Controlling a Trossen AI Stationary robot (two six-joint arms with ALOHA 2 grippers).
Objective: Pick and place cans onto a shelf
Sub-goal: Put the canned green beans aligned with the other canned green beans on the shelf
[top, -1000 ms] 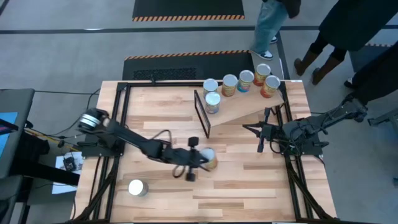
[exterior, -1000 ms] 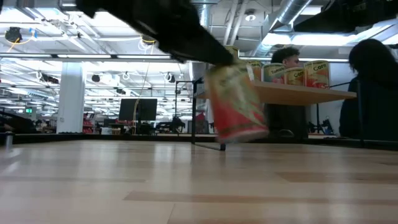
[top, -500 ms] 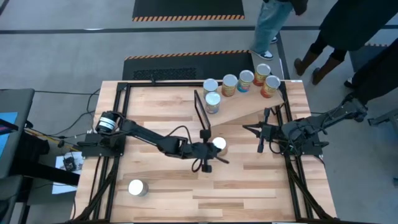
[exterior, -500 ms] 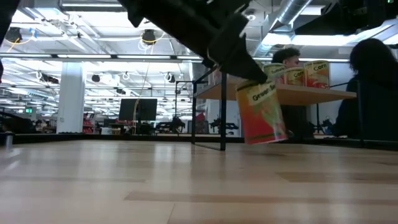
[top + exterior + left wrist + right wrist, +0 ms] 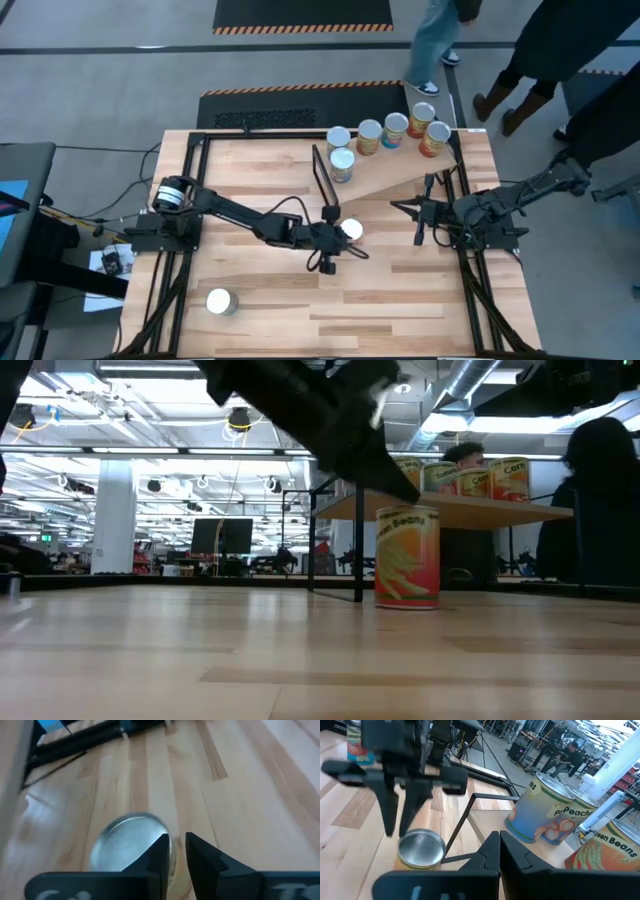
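The slatted wooden surface (image 5: 260, 300) carries everything, with the tilted light-wood shelf (image 5: 395, 172) standing toward its far right corner, black end frame (image 5: 324, 183) facing the middle. The left arm (image 5: 235, 212) reaches from the left edge across to the centre of the surface, and the right arm (image 5: 500, 205) waits over the right edge, beside the shelf's low end. The left tool (image 5: 331, 238) hangs just over a can (image 5: 351, 230) that stands upright on the surface close to the foot of the black end frame; in the low view this can (image 5: 407, 556) rests flat on the wood with the dark tool just above its rim. In the left wrist view its fingers (image 5: 159, 851) sit close together, a narrow gap between them, above the silver lid (image 5: 131, 843) rather than gripping its sides. The right tool (image 5: 421, 211) has its fingers drawn together, holding nothing. Five cans sit along the shelf's high far edge: one (image 5: 342, 163) nearest the end frame, then four in a row (image 5: 338, 139) (image 5: 369, 135) (image 5: 396, 129) (image 5: 435, 138), with a sixth (image 5: 422, 116) just in front of the first. One more can (image 5: 221, 301) stands alone near the front left corner of the surface.
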